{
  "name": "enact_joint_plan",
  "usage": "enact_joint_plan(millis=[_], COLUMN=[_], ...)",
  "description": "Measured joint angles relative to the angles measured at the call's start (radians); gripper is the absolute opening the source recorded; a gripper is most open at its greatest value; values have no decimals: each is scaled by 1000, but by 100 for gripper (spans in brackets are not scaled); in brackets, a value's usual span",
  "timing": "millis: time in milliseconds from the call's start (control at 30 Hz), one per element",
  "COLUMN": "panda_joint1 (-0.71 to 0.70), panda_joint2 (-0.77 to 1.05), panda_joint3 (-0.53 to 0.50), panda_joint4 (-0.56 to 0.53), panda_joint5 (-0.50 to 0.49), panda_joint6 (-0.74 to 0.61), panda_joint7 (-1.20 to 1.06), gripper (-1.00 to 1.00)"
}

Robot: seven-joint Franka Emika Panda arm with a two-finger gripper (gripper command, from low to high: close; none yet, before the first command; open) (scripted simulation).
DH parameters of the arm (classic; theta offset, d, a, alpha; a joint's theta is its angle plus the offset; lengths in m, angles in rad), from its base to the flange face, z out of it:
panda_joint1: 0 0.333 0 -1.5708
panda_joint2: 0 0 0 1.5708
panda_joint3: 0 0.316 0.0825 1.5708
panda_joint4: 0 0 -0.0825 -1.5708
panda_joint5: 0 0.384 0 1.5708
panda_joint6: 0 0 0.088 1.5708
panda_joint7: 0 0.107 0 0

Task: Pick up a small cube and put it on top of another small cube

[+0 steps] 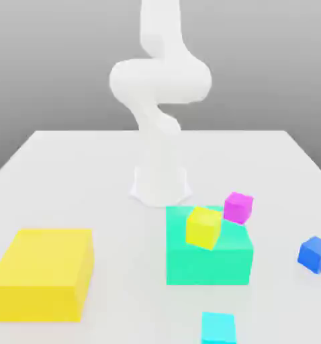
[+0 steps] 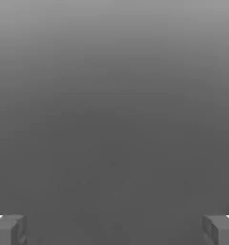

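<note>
The small cyan cube (image 1: 218,328) rests on the white table (image 1: 76,175) at the near edge of the exterior view, in front of a large green block (image 1: 207,259). On the exterior view's right lies a darker blue small cube (image 1: 315,254). A small yellow cube (image 1: 203,227) sits tilted on the green block's top. On the block's back right corner is a small magenta cube (image 1: 238,207). The white arm (image 1: 160,87) rises from its base and bends upward out of the picture. In the hand view my gripper (image 2: 114,230) is open, its fingertips (image 2: 8,229) far apart with plain grey between them.
A large yellow block (image 1: 43,272) stands at the near part of the exterior view's left. The arm's base (image 1: 160,185) sits mid-table behind the green block.
</note>
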Motion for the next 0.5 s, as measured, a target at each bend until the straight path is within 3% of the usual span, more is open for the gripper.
enact_joint_plan(millis=[500], panda_joint1=[-45], panda_joint2=[551], panda_joint3=[129], panda_joint4=[-31], panda_joint5=[-107], panda_joint6=[176], panda_joint7=[214], gripper=[0])
